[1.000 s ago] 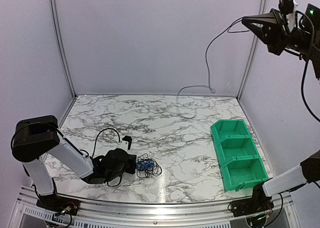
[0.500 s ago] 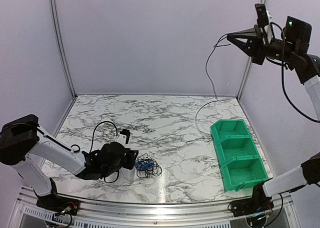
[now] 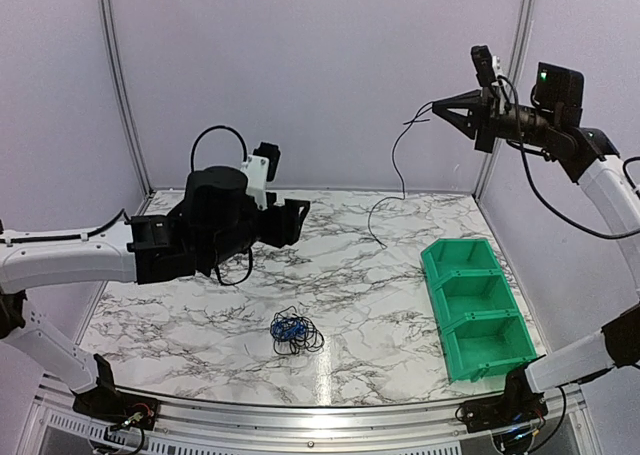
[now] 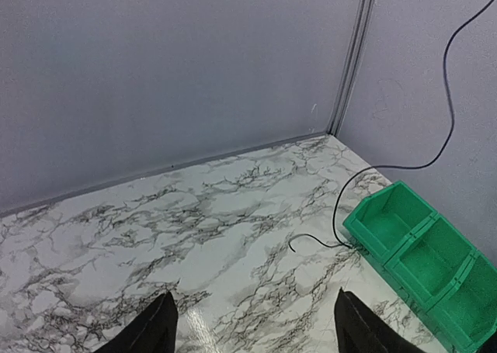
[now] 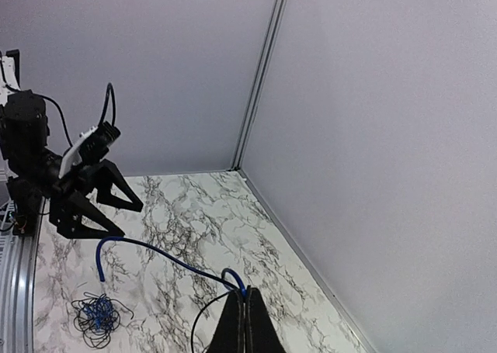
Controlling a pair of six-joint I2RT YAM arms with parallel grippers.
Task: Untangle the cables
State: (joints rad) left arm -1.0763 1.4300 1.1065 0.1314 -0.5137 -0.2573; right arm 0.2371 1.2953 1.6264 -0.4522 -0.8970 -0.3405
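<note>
Strands of the cables (image 3: 289,328) too fine for a count, blue and perhaps black.

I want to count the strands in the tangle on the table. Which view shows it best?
Top external: the tangle lies unobstructed, seen from above, blue and black loops distinguishable. The right wrist view shows it small and distant at bottom left. The left wrist view misses it.

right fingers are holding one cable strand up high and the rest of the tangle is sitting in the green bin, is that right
Not quite. The tangle lies on the marble table, well left of the green bin, as the top view shows. The right fingers do hold one cable strand up high.
</note>
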